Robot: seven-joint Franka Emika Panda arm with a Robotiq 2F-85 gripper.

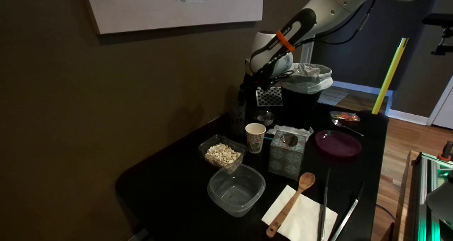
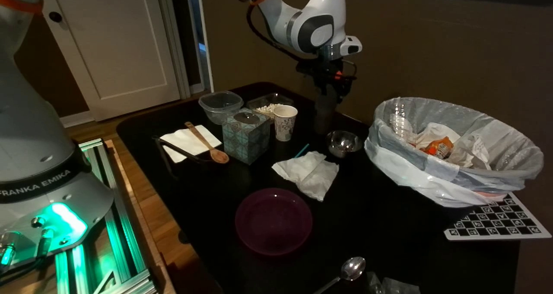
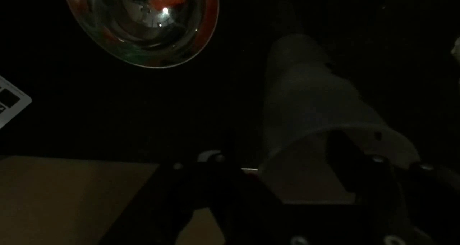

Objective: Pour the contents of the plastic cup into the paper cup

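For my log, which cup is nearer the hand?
The plastic cup: the hand has one finger inside its rim, while the paper cup stands apart.

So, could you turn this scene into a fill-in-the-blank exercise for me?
1. Of the paper cup and the plastic cup, the gripper is at the ____ one.
2. The spoon across the napkin is made of ____.
3. The paper cup stands ____, not tipped over.
4. The tall pole is coloured ____.
Missing words: plastic; wood; upright; yellow.

Looks like someone's home tbh: wood floor (image 1: 407, 138), white panel door (image 2: 125, 48), wall art (image 1: 177, 14), tissue box (image 1: 286, 159) on the desk (image 1: 173, 195).
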